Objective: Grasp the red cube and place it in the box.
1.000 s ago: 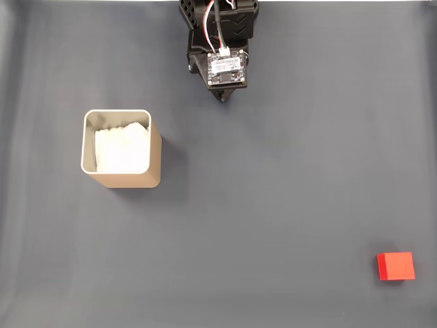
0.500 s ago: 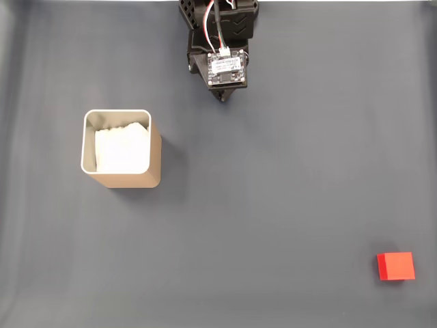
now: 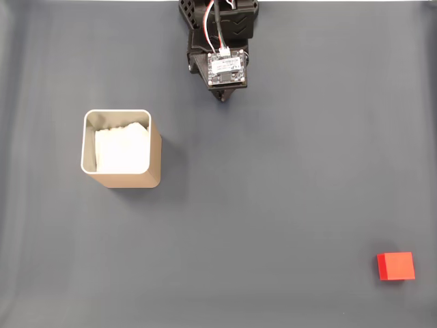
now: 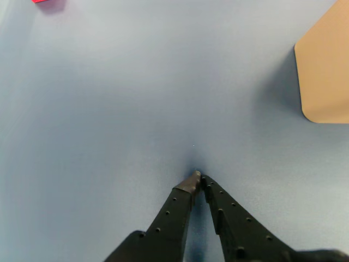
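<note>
The red cube (image 3: 395, 266) lies on the grey mat at the lower right of the fixed view; in the wrist view a sliver of the red cube (image 4: 48, 1) peeks in at the top left edge. The tan box (image 3: 123, 149) with white paper inside stands upright at the left of the fixed view, and its tan wall (image 4: 327, 76) fills the right edge of the wrist view. My black gripper (image 4: 199, 177) is shut, its fingertips meeting with nothing between them. In the fixed view the gripper (image 3: 222, 97) sits folded at the top centre, far from both cube and box.
The arm's base and a small circuit board (image 3: 226, 66) with red and white wires sit at the top centre of the fixed view. The grey mat (image 3: 273, 191) stretches between the box and the cube.
</note>
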Available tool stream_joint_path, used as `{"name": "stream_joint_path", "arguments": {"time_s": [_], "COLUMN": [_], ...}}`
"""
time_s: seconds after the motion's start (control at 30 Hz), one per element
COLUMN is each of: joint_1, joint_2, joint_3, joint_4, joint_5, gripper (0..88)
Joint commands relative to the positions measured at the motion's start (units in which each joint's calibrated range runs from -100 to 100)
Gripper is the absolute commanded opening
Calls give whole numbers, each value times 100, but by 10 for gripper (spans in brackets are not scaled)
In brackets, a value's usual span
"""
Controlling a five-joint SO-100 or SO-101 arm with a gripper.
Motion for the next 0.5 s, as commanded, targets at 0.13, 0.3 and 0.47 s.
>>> {"name": "stream_joint_path", "arguments": {"time_s": [0.13,0.3,0.47], "joint_1": [60,60,60], "joint_2": [0,0,0], "joint_3": [91,91,91], "joint_4": [114,114,114], "joint_5": [20,24,63], "gripper": [1,1,1]}}
